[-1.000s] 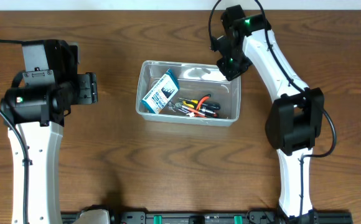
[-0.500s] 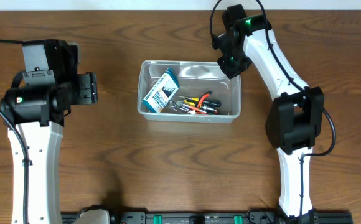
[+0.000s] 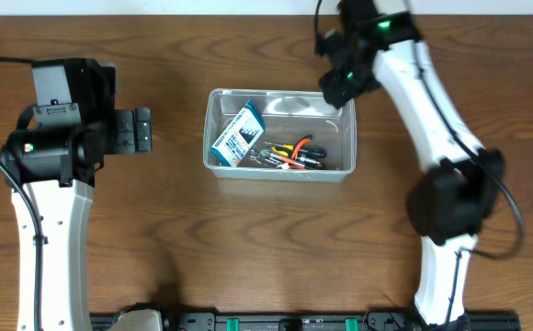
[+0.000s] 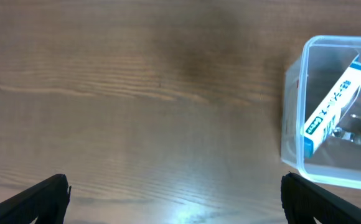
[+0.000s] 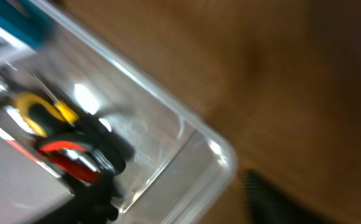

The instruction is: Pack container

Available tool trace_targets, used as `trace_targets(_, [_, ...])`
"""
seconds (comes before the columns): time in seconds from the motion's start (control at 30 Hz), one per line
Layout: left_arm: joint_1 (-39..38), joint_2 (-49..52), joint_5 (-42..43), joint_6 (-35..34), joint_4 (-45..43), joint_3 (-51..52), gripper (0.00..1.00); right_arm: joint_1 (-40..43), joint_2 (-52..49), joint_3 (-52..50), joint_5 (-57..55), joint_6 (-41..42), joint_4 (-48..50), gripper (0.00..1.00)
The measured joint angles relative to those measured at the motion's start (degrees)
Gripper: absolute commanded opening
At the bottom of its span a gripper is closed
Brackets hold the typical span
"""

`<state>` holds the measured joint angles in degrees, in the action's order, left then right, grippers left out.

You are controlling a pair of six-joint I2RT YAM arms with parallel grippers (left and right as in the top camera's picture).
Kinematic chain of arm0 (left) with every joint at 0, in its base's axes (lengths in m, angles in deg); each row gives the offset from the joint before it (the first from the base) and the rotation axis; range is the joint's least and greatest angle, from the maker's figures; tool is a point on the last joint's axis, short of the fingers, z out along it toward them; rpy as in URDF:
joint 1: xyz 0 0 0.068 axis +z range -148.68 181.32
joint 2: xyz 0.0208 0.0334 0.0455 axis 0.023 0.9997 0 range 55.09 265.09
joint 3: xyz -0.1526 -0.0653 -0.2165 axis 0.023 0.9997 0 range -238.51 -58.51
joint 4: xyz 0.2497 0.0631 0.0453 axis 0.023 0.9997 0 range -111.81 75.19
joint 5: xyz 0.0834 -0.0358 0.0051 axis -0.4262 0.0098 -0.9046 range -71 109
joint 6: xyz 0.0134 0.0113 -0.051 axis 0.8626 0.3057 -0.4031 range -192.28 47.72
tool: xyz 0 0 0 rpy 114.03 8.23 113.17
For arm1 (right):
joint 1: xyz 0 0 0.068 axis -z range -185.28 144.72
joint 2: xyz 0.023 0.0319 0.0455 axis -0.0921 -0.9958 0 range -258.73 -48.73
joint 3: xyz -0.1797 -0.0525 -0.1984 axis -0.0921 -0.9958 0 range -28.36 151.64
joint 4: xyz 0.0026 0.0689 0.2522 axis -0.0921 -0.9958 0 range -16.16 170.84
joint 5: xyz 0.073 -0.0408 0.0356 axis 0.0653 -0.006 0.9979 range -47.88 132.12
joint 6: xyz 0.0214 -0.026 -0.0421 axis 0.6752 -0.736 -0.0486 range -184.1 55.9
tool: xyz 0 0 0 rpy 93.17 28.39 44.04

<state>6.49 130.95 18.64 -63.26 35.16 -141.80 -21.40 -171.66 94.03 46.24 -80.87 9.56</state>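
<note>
Left fingers (image 4: 34, 200) spread wide; right fingers (image 5: 272, 196) blurred, perhaps apart.

The container (image 3: 333, 131) is a clear plastic tub with round corners and a rim. It sits flat, open side up, on the brown table (image 3: 175, 230), a bit above the middle of the overhead view. Its long side runs left to right. A blue-and-white box (image 3: 238, 136) leans inside at the left end. Small hand tools (image 3: 289, 156) with red, yellow and black handles lie near the middle.
</note>
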Motion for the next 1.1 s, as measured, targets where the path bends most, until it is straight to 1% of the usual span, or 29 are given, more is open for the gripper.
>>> trace_targets(0.1, [0.0,0.0,1.1,0.0,-3.1,0.0,0.98,3.0,5.9,0.2,0.4,-0.2,2.0,0.99])
trace_targets(0.2, [-0.1,0.4,3.9,0.1,-4.0,0.0,0.98,8.9,9.7,0.7,0.4,0.9,1.6,0.99])
trace_targets(0.3, [-1.6,1.4,5.8,1.1,-4.1,0.2,0.98,14.6,10.3,0.7,0.1,2.4,-0.3,0.99])
trace_targets(0.4, [-5.5,1.8,6.1,2.1,-4.0,1.4,0.98,18.5,10.1,0.6,0.0,3.8,-2.8,0.99])
trace_targets(0.57, [-13.1,0.4,3.3,3.1,-3.6,2.7,0.98,20.9,11.3,0.5,0.0,5.2,-6.6,0.99])
trace_targets(0.7, [-17.4,-4.7,2.1,3.3,-3.6,5.5,0.98,20.8,15.3,-2.1,0.0,5.7,-7.2,0.99])
trace_targets(0.8, [-19.1,-10.8,1.2,3.2,-6.2,10.0,0.98,20.6,21.9,-9.3,0.1,6.0,-4.1,0.99])
trace_targets(0.87, [-19.9,-15.9,0.9,3.2,-9.1,14.4,0.98,20.3,27.4,-16.7,0.0,6.5,0.0,0.99])
trace_targets(0.97, [-20.3,-24.4,0.2,3.3,-12.9,21.9,0.98,18.9,36.5,-30.2,0.0,7.6,6.6,0.99])
trace_targets(1.0, [-20.3,-27.8,-0.2,3.3,-14.5,24.5,0.98,18.2,40.5,-36.4,-0.2,8.0,9.8,0.99])
trace_targets(1.1, [-20.3,-37.0,-2.0,3.2,-16.9,31.2,0.98,15.6,50.6,-50.6,-1.4,9.9,14.6,0.99])
